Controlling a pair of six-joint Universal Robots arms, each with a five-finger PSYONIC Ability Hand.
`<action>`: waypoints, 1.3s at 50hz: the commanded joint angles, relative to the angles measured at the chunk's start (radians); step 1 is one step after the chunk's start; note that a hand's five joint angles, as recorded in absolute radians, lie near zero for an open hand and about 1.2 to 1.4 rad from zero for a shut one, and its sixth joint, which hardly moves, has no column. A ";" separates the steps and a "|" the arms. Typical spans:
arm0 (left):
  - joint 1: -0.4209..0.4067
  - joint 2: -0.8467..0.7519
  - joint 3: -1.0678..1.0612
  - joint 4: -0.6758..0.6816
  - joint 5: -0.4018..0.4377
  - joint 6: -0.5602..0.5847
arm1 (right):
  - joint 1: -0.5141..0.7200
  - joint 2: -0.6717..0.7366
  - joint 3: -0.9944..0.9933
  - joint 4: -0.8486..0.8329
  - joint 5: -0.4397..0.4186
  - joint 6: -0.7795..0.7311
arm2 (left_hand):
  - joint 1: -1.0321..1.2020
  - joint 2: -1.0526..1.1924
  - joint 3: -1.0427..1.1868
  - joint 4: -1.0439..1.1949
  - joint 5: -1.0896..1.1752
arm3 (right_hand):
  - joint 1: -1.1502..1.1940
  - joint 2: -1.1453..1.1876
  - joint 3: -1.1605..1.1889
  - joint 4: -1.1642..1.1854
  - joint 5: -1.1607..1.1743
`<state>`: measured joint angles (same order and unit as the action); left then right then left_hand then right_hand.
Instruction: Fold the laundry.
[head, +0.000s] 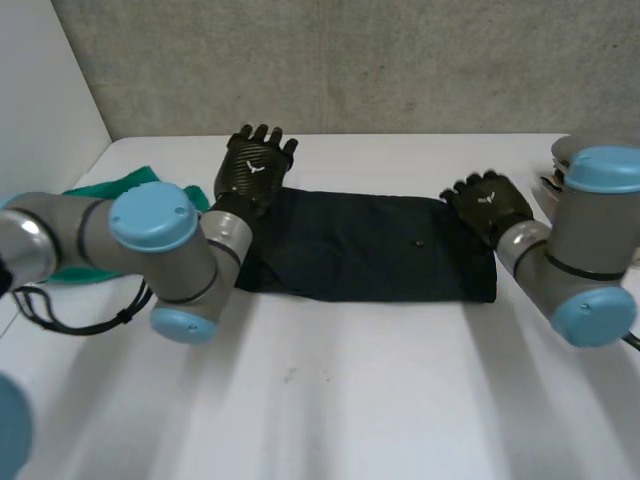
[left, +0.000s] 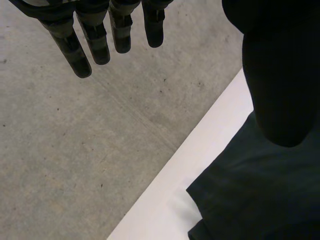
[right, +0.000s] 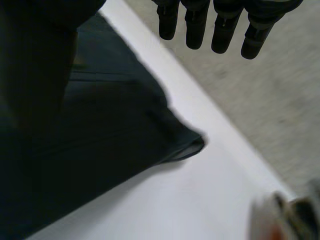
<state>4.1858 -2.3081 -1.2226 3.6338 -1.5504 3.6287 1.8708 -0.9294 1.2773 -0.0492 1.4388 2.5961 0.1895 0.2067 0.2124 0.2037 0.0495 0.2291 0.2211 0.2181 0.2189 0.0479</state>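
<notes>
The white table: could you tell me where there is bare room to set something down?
The widest bare patch of the table is the near half, in front of the dark cloth. A narrow strip runs between that cloth and the far edge. It is crowded at the cloth's ends, by the left hand, right hand and green cloth.

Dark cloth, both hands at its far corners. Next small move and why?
Probably close both hands on the far corners. The dark cloth lies flat as a long strip; the left hand is at its far left corner, the right hand at its far right, fingers straight and holding nothing, so a grasp must precede any fold.
</notes>
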 joint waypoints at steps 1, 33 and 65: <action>-0.003 0.108 -0.139 -0.011 -0.004 -0.099 | -0.038 -0.029 0.070 0.084 -0.052 0.075 | -0.015 -0.032 -0.038 -0.029 -0.049 | 0.002 0.010 0.013 0.013 0.009; 0.020 0.289 -0.296 -0.024 -0.025 -0.180 | 0.189 -0.106 0.135 -0.382 -0.231 -0.473 | -0.015 -0.032 -0.038 -0.029 -0.049 | 1.167 1.175 1.178 1.177 1.174; -0.124 0.021 0.158 -0.233 -0.013 -0.271 | 0.053 -0.159 0.035 -0.068 -0.202 0.516 | 0.015 -0.002 -0.008 0.001 -0.019 | -0.055 -0.047 -0.044 -0.044 -0.048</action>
<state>4.1351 -2.1428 -1.2133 3.5347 -1.5678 3.3603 1.9766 -1.2005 1.4326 -0.2997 1.2268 3.1532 0.1896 0.2067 0.2124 0.2037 0.0494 0.2295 0.2196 0.2177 0.2182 0.0479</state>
